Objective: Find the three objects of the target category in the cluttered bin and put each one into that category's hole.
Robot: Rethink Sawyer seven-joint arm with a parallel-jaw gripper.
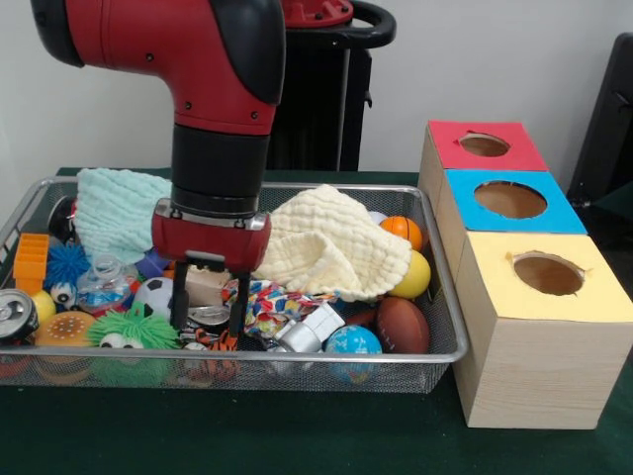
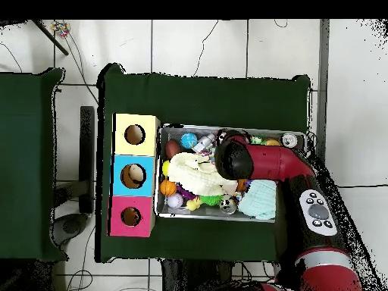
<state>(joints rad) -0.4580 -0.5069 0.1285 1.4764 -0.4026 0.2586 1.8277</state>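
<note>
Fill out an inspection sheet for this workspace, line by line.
Surface: dark green table cover, bare in front of the bin.
Job's things: wire mesh bin full of toys; wooden box with red hole, blue hole and yellow hole beside it.
Clutter: cream cloth and mint cloth draped over toys; brown football, small basketball, yellow ball, globe ball, soccer ball, drink can.
End effector: open, fingers down among the toys.
Cables: thin leads on the tiled floor.
Surroundings: second green table, white wall.
</note>
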